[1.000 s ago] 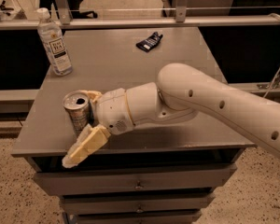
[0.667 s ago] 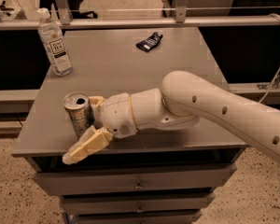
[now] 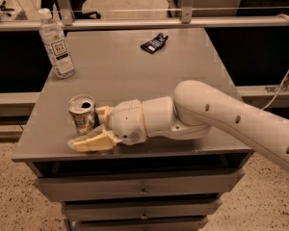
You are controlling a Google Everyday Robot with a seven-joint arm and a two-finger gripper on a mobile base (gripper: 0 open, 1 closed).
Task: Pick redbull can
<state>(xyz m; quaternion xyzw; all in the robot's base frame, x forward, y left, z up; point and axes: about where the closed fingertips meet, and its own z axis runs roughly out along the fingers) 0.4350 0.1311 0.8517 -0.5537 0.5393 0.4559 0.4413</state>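
Observation:
The redbull can (image 3: pixel 81 113) stands upright near the front left of the grey table (image 3: pixel 135 71), its shiny top with the dark hole facing up. My gripper (image 3: pixel 88 127) reaches in from the right at the end of the white arm (image 3: pixel 207 117). Its fingers are closing. The near finger (image 3: pixel 91 141) lies low in front of the can's base, and the far finger (image 3: pixel 104 112) is just right of and behind the can. The can sits at the mouth of the jaws; I cannot tell if either finger touches it.
A clear plastic bottle (image 3: pixel 56 44) with a white cap and label stands at the back left. A small dark packet (image 3: pixel 154 43) lies at the back centre. A metal rail (image 3: pixel 144 23) runs behind the table. Drawers (image 3: pixel 142 189) sit below the front edge.
The gripper has begun to close, and the near finger has swung up from below the table edge to lie beside the can's base. The can has shifted slightly to the right.

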